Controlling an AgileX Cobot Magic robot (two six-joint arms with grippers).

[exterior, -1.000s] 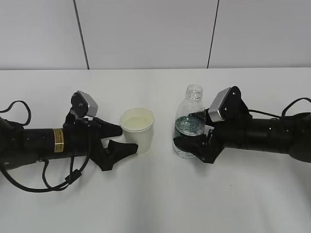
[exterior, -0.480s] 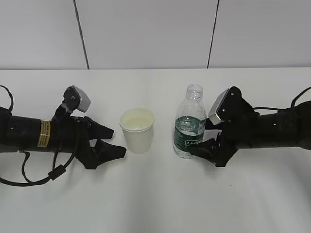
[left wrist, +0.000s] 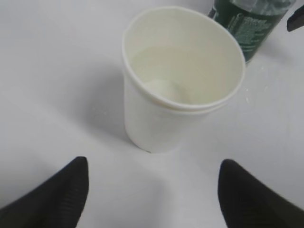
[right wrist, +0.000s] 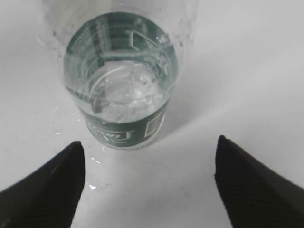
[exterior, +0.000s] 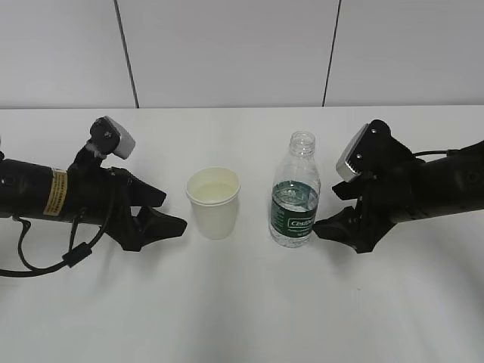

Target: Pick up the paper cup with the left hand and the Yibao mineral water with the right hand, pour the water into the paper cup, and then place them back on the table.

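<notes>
The white paper cup [exterior: 214,201] stands upright on the white table [exterior: 242,318], with some water in it [left wrist: 164,90]. The Yibao bottle [exterior: 296,198], green label and no cap, stands upright to its right and holds water [right wrist: 121,85]. My left gripper [exterior: 172,212], on the arm with the yellow sticker, is open and empty, a short way left of the cup; its fingertips [left wrist: 76,173] are clear of it. My right gripper [exterior: 327,209] is open and empty, just right of the bottle, not touching it [right wrist: 148,147].
A few water droplets [right wrist: 92,187] lie on the table by the bottle's base. The bottle's lower part [left wrist: 247,23] and a right fingertip [left wrist: 297,19] show behind the cup in the left wrist view. A white panelled wall [exterior: 227,53] stands behind the table.
Both arms have drawn back outward. The right gripper, which was round the bottle, has let it go and moved right. The left gripper has moved left, away from the cup.
</notes>
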